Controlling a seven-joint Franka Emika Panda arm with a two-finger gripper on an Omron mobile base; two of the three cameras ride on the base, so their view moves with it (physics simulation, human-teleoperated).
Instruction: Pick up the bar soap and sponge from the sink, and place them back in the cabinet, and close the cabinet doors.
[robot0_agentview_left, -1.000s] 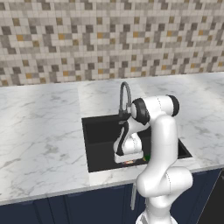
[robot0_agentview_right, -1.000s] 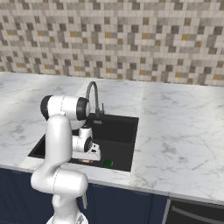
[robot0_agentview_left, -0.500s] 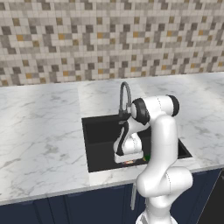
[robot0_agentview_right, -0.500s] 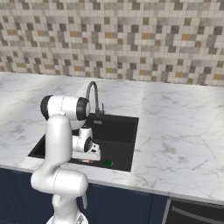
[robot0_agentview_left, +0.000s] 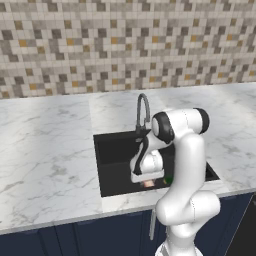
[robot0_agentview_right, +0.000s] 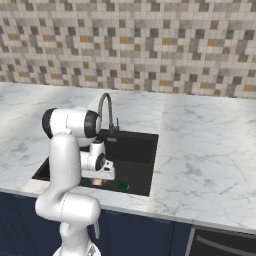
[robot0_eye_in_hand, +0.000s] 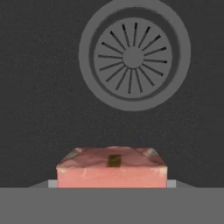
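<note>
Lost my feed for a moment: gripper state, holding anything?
Gripper: closed on the bar soap, low in the sink.

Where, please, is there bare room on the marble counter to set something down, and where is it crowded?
The white marble counter lies bare left of the matte-black sink, and again right of it up to the mosaic wall. It is crowded at the sink's front, where the gripper, the orange-red bar soap and the green sponge sit close together.
</note>
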